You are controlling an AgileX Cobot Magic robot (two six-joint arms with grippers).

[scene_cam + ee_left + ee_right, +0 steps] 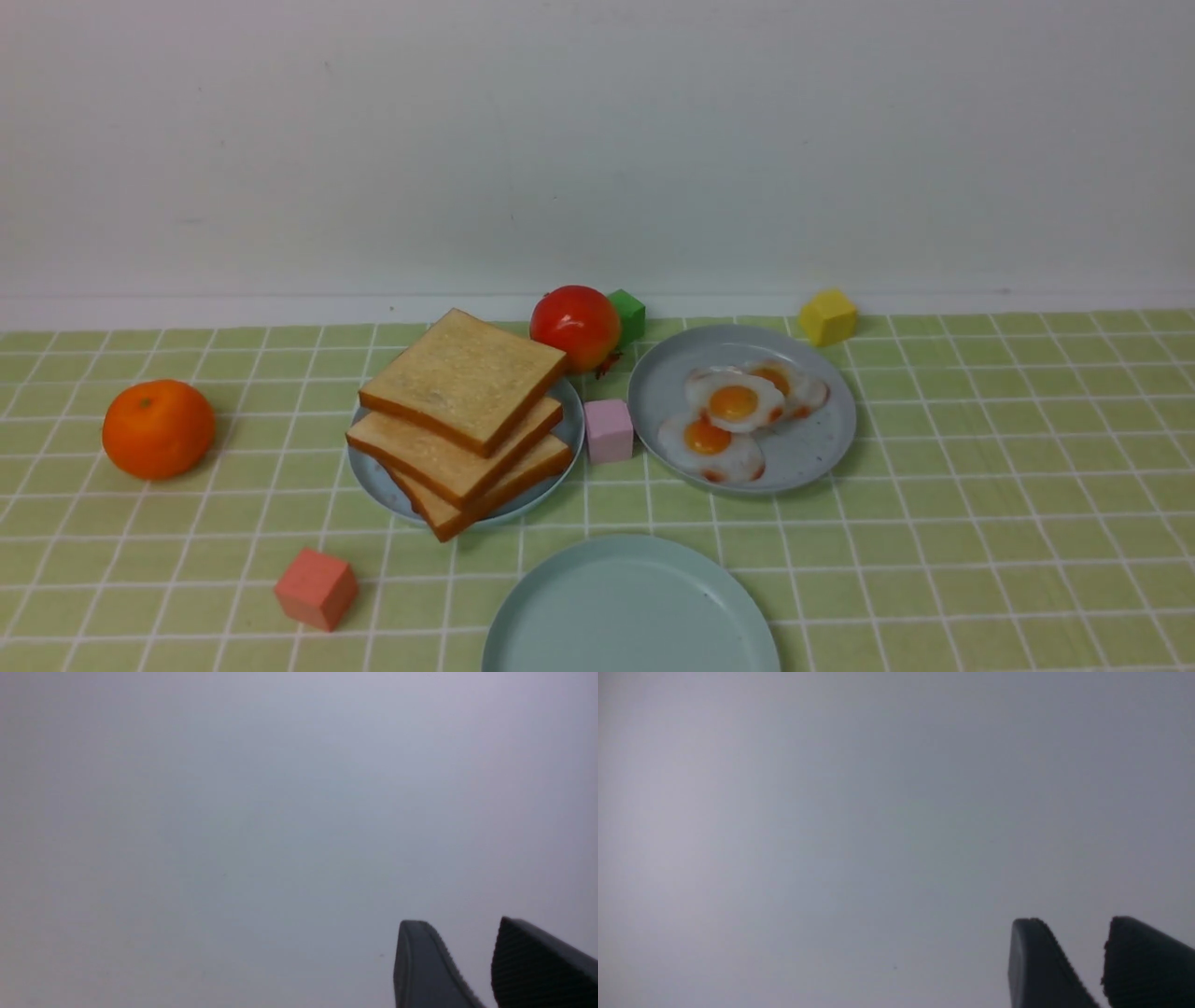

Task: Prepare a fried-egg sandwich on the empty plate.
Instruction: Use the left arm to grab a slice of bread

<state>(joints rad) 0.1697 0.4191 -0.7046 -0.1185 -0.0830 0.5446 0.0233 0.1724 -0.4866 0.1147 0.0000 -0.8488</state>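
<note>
Empty plate (631, 607): round, flat on surface (980, 523), no long axis. Toast stack (464, 411): square slices fanned, corners toward camera. Left gripper (460, 924), right gripper (1076, 921): parted, empty.

empty plate (631, 607): nr rim off-frame

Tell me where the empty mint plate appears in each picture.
Front view: mint plate at bottom centre, cut by the lower edge.
Left wrist view: not in it; only the left end effector against blank grey.
Right wrist view: not in it; only the right end effector against blank grey.
Shared landmark: none certain; that grey may be the wall.
</note>
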